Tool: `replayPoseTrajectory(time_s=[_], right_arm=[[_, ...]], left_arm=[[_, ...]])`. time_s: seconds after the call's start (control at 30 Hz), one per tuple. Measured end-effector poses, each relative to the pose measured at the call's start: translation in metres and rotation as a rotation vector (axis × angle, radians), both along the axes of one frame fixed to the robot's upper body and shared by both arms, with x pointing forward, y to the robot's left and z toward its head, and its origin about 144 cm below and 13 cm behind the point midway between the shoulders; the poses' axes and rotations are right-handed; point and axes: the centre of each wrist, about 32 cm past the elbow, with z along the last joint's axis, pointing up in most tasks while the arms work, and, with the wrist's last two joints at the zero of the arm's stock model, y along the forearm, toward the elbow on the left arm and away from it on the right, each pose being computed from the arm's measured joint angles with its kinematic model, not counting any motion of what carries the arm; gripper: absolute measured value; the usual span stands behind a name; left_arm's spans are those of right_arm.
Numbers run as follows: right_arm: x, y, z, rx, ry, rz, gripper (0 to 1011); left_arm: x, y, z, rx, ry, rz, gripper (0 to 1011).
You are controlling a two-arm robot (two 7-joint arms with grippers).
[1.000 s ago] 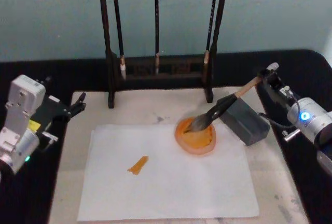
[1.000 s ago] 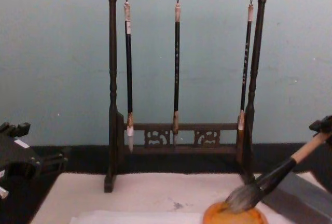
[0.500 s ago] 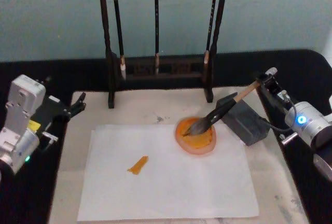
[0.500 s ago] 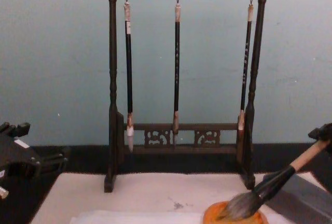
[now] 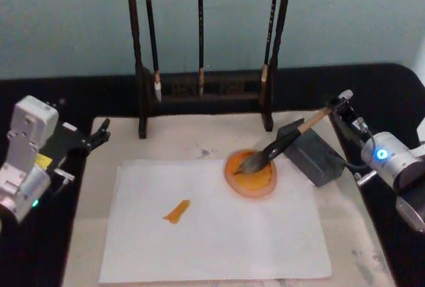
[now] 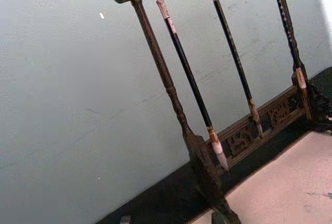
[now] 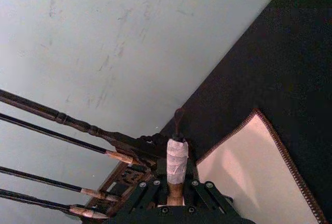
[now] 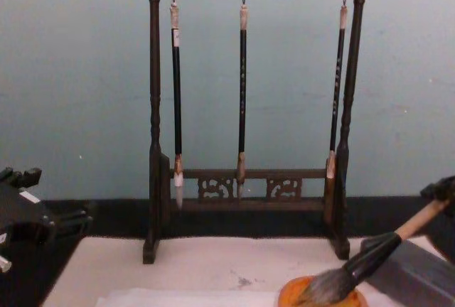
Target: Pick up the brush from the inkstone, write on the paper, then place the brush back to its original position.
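Right claw lower, brush tilted flatter over table

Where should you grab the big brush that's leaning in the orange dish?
By the tan wooden handle near its top, coming from the robot's right. The brush slants up that way, with its bristles in the orange dish and its black shaft passing over the grey block. The right hand is clamped there; the left hand sits parked far left.

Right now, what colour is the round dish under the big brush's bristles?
The round dish under the brush is orange; the head view shows it best.
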Motion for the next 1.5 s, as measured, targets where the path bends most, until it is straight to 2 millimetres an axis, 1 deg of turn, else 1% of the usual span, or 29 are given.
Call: replayPoseTrajectory(time_s=[0.93,1.37,1.4,1.43,1.5], right_arm=[[0.0089,0.0021,-0.0031,0.001,0.022,0.007,156],[0.0086,0.0022,-0.003,0.002,0.021,0.006,158],[0.0086,0.0022,-0.003,0.002,0.021,0.006,161],[0.0086,0.0022,-0.003,0.002,0.021,0.006,204],[0.0086,0.0022,-0.003,0.002,0.02,0.006,244]], left_arm=[[0.0,0.0,0.0,0.0,0.0,0.0,1010],[0.0,0.0,0.0,0.0,0.0,0.0,1010],[0.0,0.0,0.0,0.0,0.0,0.0,1010],[0.0,0.0,0.0,0.0,0.0,0.0,1010],[0.0,0.0,0.0,0.0,0.0,0.0,1010]])
